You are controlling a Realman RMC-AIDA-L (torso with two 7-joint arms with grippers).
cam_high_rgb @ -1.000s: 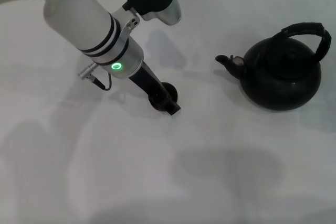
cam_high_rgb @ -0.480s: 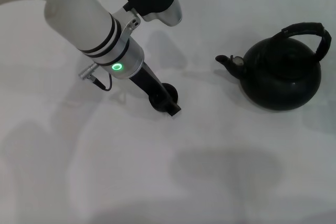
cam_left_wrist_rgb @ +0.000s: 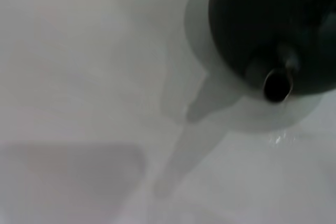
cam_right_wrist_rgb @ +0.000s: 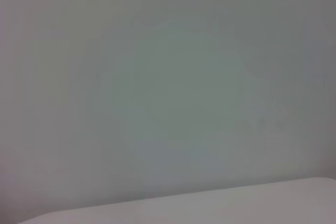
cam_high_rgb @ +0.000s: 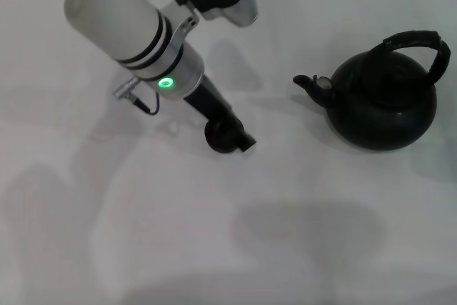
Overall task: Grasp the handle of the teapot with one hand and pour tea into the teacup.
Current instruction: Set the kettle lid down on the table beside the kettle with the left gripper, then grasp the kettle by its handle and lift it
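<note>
Left hand (cam_high_rgb: 230,138) down at teacup (cam_high_rgb: 220,138) on counter (cam_high_rgb: 307,248), grip undeterminable, apparently letting go of cup and moving away; teapot (cam_high_rgb: 382,101) well apart beyond hand, handle (cam_high_rgb: 420,43) untouched; right hand unseen.

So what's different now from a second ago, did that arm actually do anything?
The left arm shifted a little toward the teapot, carrying the left gripper with it. The gripper sits at the teacup, which looks to have slid slightly the same way. Whether the gripper holds the cup can't be seen. The teapot, its spout and its handle stayed put, untouched. The right gripper is out of sight.
</note>
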